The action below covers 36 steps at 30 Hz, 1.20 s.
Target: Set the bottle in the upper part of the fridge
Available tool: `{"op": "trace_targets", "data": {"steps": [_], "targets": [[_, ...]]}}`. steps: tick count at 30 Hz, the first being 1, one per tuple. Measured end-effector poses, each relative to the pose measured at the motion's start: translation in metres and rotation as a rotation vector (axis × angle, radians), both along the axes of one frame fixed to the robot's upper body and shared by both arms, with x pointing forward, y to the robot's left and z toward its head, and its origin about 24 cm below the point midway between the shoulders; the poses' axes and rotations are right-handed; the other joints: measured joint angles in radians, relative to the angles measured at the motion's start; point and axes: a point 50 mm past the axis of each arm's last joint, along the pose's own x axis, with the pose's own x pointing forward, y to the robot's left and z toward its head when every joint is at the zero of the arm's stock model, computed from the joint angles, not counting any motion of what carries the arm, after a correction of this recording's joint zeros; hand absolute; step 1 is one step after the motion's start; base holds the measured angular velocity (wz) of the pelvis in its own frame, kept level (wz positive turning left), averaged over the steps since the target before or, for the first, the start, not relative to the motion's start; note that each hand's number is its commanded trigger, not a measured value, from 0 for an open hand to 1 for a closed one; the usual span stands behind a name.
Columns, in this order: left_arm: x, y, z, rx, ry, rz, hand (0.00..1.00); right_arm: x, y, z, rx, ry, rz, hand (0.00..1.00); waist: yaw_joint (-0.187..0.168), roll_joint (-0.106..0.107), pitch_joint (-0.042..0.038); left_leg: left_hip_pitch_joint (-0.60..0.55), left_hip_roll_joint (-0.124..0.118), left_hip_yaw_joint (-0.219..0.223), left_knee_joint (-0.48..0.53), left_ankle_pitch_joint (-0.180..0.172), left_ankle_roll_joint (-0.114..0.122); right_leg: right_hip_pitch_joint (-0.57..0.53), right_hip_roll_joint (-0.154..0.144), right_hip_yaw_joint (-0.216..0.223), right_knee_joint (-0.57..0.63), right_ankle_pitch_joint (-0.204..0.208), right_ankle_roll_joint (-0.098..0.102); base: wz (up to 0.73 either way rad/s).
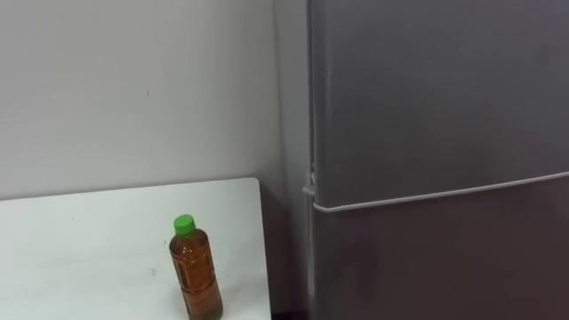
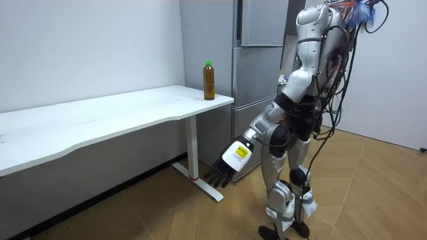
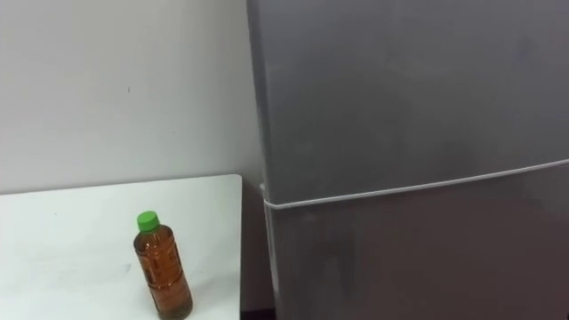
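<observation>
Left hand point(image 2: 230, 163), as best the room view lets me judge by the body, hangs low beside the robot's leg, fingers straight and pointing at the floor, holding nothing. And the bottle point(image 1: 194, 271)? Well apart from it, up above and off toward the room view's left, standing upright on the white table point(image 1: 89, 240) near the end beside the fridge point(image 1: 444, 133). Green cap on, amber liquid inside. The robot stands facing the fridge with the table at its left. Count it up: one bottle, one table, one fridge with three doors, upper, middle and lower, all closed, pale seams between them.
</observation>
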Motion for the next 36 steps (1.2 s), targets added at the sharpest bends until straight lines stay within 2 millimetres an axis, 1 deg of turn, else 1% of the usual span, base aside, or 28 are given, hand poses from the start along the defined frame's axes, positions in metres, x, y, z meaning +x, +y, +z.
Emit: {"op": "trace_targets", "data": {"steps": [1,5,9,10,12,13,15,16,18,19,21,22,24,25,27,30,34,36], "targets": [[0.003,0.002,0.003,0.012,-0.022,0.017,0.00,0.000,0.000,0.000,-0.002,-0.001,-0.001,0.00,0.001,0.000,0.0000,0.001,0.000,0.000,0.000,0.000,0.000,0.000,0.000,0.000,0.000,0.000,0.000,0.00],[0.026,0.011,0.020,0.087,-0.148,0.095,0.00,-0.003,0.000,0.000,-0.002,-0.001,-0.003,0.00,0.011,-0.001,0.0000,-0.006,0.000,0.000,0.000,0.000,0.000,-0.004,0.000,0.000,0.003,0.000,0.000,0.00],[0.045,0.016,0.040,0.155,-0.253,0.157,0.00,0.001,0.000,0.003,-0.021,-0.035,0.001,0.00,0.013,-0.002,-0.0005,-0.008,0.000,0.000,0.000,-0.001,0.001,-0.006,0.000,0.000,0.004,-0.001,-0.001,0.00],[0.048,0.017,0.043,0.164,-0.270,0.162,0.00,0.001,0.000,0.003,-0.023,-0.037,0.000,0.00,0.013,-0.002,-0.0009,-0.007,0.000,0.000,0.000,-0.001,0.001,-0.008,0.000,0.001,0.006,-0.002,-0.001,0.00],[0.060,0.019,0.058,0.207,-0.350,0.171,0.00,0.003,-0.002,0.003,-0.026,-0.044,-0.004,0.00,0.013,-0.008,-0.0021,-0.005,0.000,0.000,0.001,-0.001,0.000,-0.010,-0.001,0.001,0.013,-0.004,-0.001,0.00],[0.062,0.020,0.061,0.215,-0.369,0.173,0.00,0.003,-0.002,0.003,-0.028,-0.046,-0.008,0.00,0.014,-0.005,-0.0035,-0.004,0.000,0.000,0.001,0.000,0.000,-0.010,0.000,0.002,0.014,-0.004,-0.001,0.00],[0.072,0.021,0.074,0.245,-0.432,0.178,0.00,0.004,-0.005,0.004,-0.034,-0.054,-0.019,0.00,0.016,-0.003,-0.0046,-0.003,0.000,0.001,0.001,0.000,0.000,-0.009,0.000,0.005,0.015,-0.004,-0.001,-0.02],[0.074,0.021,0.078,0.256,-0.447,0.177,0.00,0.004,-0.005,0.004,-0.036,-0.054,-0.019,0.00,0.015,-0.004,-0.0041,-0.003,0.000,0.001,0.001,0.000,0.000,-0.009,0.000,0.005,0.014,-0.004,-0.001,0.00],[0.085,0.026,0.098,0.291,-0.548,0.190,0.00,0.004,-0.003,0.004,-0.043,-0.048,0.001,0.00,0.017,-0.004,-0.0041,-0.006,0.000,0.000,0.001,0.000,0.000,-0.009,0.000,0.004,0.013,-0.004,-0.002,0.00],[0.087,0.027,0.104,0.301,-0.575,0.193,0.00,0.004,-0.003,0.004,-0.045,-0.049,0.001,0.00,0.017,-0.005,-0.0041,-0.006,0.000,0.000,0.001,-0.001,0.000,-0.010,0.000,0.004,0.013,-0.005,-0.002,0.00],[0.094,0.031,0.125,0.348,-0.677,0.201,0.00,0.001,-0.004,0.004,-0.055,-0.053,-0.006,0.00,0.017,-0.003,-0.0041,-0.005,0.000,0.000,0.001,-0.001,0.000,-0.010,-0.001,0.003,0.014,-0.005,-0.002,0.00],[0.095,0.031,0.131,0.358,-0.700,0.203,0.00,0.000,-0.003,0.004,-0.054,-0.052,-0.006,0.00,0.016,-0.003,-0.0040,-0.005,0.000,0.000,0.002,-0.001,0.000,-0.010,-0.001,0.003,0.013,-0.005,-0.002,0.00],[0.102,0.033,0.151,0.398,-0.780,0.200,0.00,-0.003,-0.002,0.004,-0.051,-0.049,-0.005,0.00,0.017,-0.001,-0.0026,-0.005,0.000,0.000,0.001,-0.001,0.000,-0.010,0.000,0.003,0.013,-0.005,-0.002,0.00],[0.103,0.033,0.155,0.414,-0.794,0.193,0.00,-0.004,-0.002,0.004,-0.050,-0.049,-0.006,0.00,0.018,-0.001,-0.0018,-0.006,0.000,0.000,0.001,-0.001,0.000,-0.010,0.000,0.003,0.013,-0.005,-0.002,0.00],[0.109,0.031,0.172,0.453,-0.859,0.166,0.00,-0.004,-0.001,0.003,-0.048,-0.049,-0.006,0.00,0.014,0.002,0.0007,-0.006,0.000,-0.001,0.001,-0.001,0.000,-0.012,0.000,0.002,0.013,-0.005,-0.002,0.00],[0.118,0.028,0.191,0.490,-0.939,0.136,0.00,-0.003,0.002,0.003,-0.040,-0.055,-0.009,0.00,0.014,-0.001,0.0024,-0.006,0.000,-0.002,0.001,-0.001,0.000,-0.011,0.000,0.002,0.013,-0.005,-0.002,0.00],[0.125,0.024,0.206,0.498,-1.016,0.117,0.00,-0.003,0.008,0.002,-0.027,-0.058,-0.011,0.00,0.011,0.000,0.0021,-0.007,0.000,-0.002,0.004,-0.001,0.000,-0.011,0.000,0.001,0.014,-0.005,-0.002,0.00],[0.130,0.019,0.215,0.493,-1.071,0.084,0.00,-0.003,0.008,0.002,-0.026,-0.063,-0.009,0.00,0.002,-0.001,0.0041,-0.006,-0.001,-0.005,0.007,-0.001,0.001,-0.008,-0.001,-0.001,0.013,-0.005,-0.002,0.02]]}}
